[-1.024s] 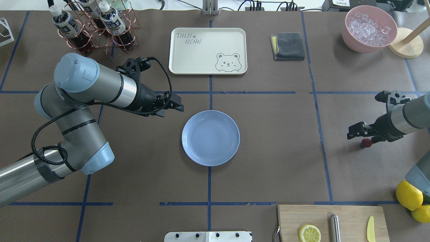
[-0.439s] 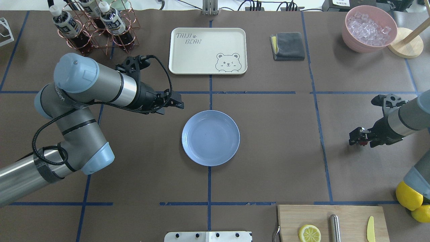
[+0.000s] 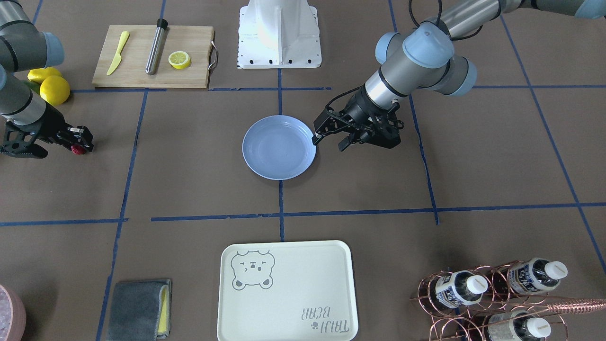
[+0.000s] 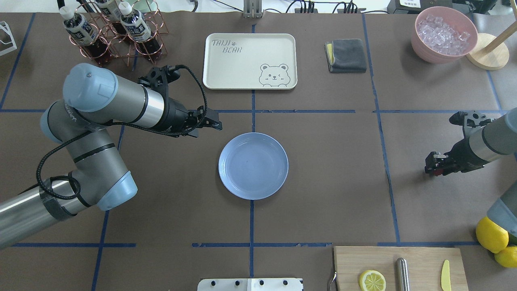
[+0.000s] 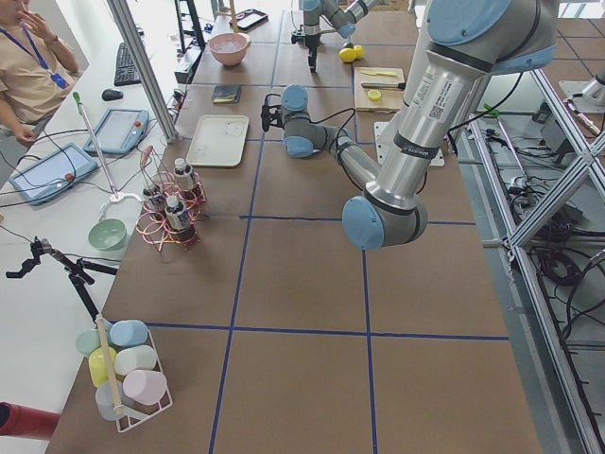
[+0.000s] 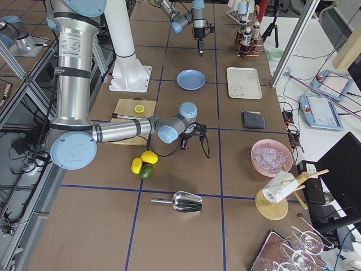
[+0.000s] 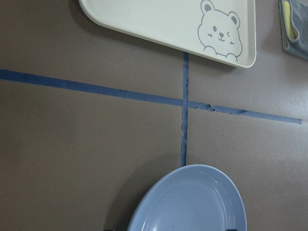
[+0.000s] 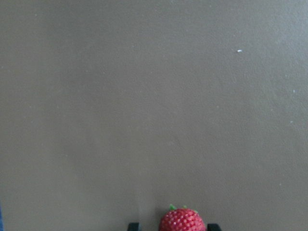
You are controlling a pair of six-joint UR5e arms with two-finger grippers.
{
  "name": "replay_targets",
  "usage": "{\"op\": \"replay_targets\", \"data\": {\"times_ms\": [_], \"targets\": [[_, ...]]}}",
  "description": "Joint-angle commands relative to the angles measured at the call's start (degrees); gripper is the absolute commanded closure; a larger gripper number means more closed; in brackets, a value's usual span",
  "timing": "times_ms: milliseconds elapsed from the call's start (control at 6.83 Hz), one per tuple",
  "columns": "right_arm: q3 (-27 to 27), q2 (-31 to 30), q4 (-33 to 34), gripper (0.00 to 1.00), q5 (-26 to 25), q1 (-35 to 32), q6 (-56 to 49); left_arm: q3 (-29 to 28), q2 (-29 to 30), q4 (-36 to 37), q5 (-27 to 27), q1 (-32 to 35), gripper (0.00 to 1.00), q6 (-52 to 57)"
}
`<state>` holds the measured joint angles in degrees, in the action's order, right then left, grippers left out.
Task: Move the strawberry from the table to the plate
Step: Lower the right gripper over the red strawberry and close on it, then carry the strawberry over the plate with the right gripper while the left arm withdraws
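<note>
Strawberry [image 8: 182, 221], one, red with green leaf tips: on the table [image 4: 323, 182] at the robot's right side, well apart from the plate, between the fingertips of the right gripper [image 4: 431, 163]. The jaws are slightly spread and straddle the berry. In the wrist view one tip meets its side and a slim gap shows at the other, so it is not pinched. Plate [image 4: 253, 166], one, pale blue, at mid-table over a tape line. Left gripper [image 3: 327, 142], one, jaws spread, hovering just beside the plate's rim on the robot's left. Tray [image 4: 249, 60], one, cream with a bear print, beyond the plate. Cloth [image 4: 347, 55], one, grey, folded, near the tray. Bowl [image 4: 420, 44], one, pink, holding ice, at the far right corner. Bottles [image 4: 137, 26], three, in a copper wire rack at the far left. Board [image 4: 422, 260], one, wooden, at the near edge, carrying one half lemon [image 4: 372, 280], one steel rod [image 4: 401, 274] and one yellow knife [image 4: 445, 275]. Lemons [image 4: 491, 234], two whole, near the board's right end, with one avocado [image 6: 146, 171] just beside them. Changes from a second ago: in the overhead view the berry then showed clear at the right gripper's side, and the gripper now sits over it and all but hides it. The left arm has barely shifted, and the plate, tray and the rest lie as they did.
</note>
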<state>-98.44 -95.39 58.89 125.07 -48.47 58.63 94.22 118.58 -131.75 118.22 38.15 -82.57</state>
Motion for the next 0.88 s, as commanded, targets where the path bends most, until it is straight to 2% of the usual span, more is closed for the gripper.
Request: {"op": "replay_targets", "data": {"times_ms": [0, 146, 293, 439, 585, 732], "targets": [[-0.1, 0.0, 0.0, 0.65, -0.2, -0.7, 0.0, 0.3, -0.1, 0.0, 0.0, 0.0, 0.17, -0.2], [-0.2, 0.1, 0.0, 0.91, -0.1, -0.8, 0.0, 0.2, -0.1, 0.0, 0.0, 0.0, 0.17, -0.2], [-0.5, 0.1, 0.0, 1.0, 0.2, -1.5, 0.0, 0.3, -0.1, 0.0, 0.0, 0.0, 0.17, -0.2], [-0.5, 0.5, 0.0, 1.0, 0.3, -2.2, 0.0, 0.3, -0.1, 0.0, 0.0, 0.0, 0.17, -0.2], [-3.7, 2.0, 3.2, 1.0, 0.3, -2.2, 0.5, 0.6, -0.1, 0.0, 0.0, 0.1, 0.17, -0.1], [-9.3, 8.7, 16.2, 1.0, 0.2, -2.2, 1.0, 1.9, -0.8, 0.0, 0.0, 0.1, 0.17, -0.1]]}}
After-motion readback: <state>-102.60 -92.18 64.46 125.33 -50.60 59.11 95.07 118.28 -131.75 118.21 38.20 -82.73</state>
